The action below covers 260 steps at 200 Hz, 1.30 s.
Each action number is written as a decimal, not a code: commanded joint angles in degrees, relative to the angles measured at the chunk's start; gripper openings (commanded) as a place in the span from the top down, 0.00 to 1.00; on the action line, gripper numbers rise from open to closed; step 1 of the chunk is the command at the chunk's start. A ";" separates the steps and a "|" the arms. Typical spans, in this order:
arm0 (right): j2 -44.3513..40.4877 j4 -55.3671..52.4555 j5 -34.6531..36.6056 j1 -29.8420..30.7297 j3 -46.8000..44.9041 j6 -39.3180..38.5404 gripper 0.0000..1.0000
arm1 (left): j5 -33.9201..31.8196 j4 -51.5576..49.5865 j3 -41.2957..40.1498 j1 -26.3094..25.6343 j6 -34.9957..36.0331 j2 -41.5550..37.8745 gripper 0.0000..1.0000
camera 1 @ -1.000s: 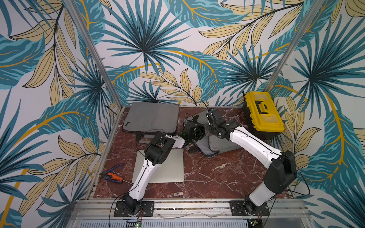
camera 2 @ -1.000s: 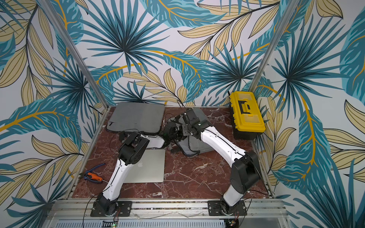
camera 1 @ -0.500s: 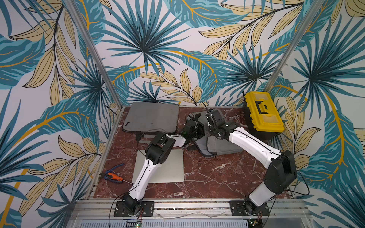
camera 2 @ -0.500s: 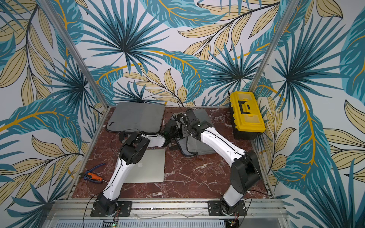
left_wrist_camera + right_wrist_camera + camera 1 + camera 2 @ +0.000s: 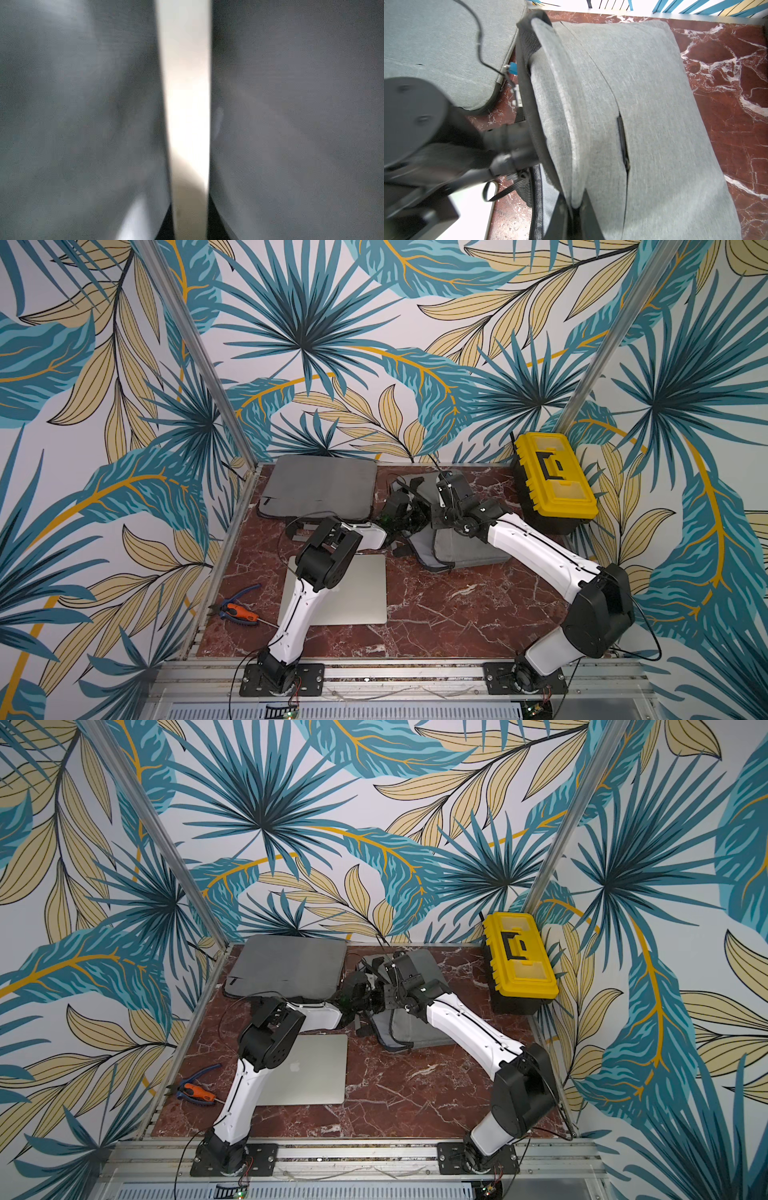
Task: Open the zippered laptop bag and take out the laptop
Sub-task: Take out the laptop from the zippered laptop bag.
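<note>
Only close-up, right gripper (image 5: 575, 206) pinching laptop bag (image 5: 654, 124)

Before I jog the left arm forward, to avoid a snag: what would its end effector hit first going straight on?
The left end effector points into the open grey laptop bag; straight ahead lies a pale strip between its fabric walls, possibly a laptop's edge. Depth is unclear.

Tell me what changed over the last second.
The left pincer, reaching into the mouth of the laptop bag, barely shifted, but its jaws drew closer together; what they hold, if anything, is hidden. The right pincer stays shut on the bag's flap. The silver laptop, second grey bag, yellow toolbox and cutters have not moved.
</note>
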 commanded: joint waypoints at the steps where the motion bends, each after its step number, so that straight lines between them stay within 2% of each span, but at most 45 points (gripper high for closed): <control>1: -1.41 3.45 0.21 -1.13 -1.79 -1.34 1.00 | 1.31 3.97 -3.89 -0.06 6.12 -7.83 1.00; 63: -1.42 7.11 -1.51 -2.60 -4.29 -2.15 1.00 | 0.76 3.95 -18.64 1.28 6.95 -22.17 1.00; 142: -0.79 8.85 -2.81 -3.39 -4.44 -4.23 1.00 | 0.15 3.95 -30.96 4.27 3.96 -33.95 1.00; 184: -0.69 10.30 -4.08 -4.54 -4.99 -6.34 1.00 | -1.80 3.96 -39.75 7.56 2.64 -44.04 1.00; 218: 0.04 12.71 -5.54 -5.34 -4.90 -9.72 1.00 | -1.63 3.84 -45.35 11.34 0.79 -51.88 1.00; 260: 2.53 15.18 -7.04 -5.92 -3.28 -15.75 1.00 | -0.76 0.38 -47.92 13.81 -0.15 -59.34 1.00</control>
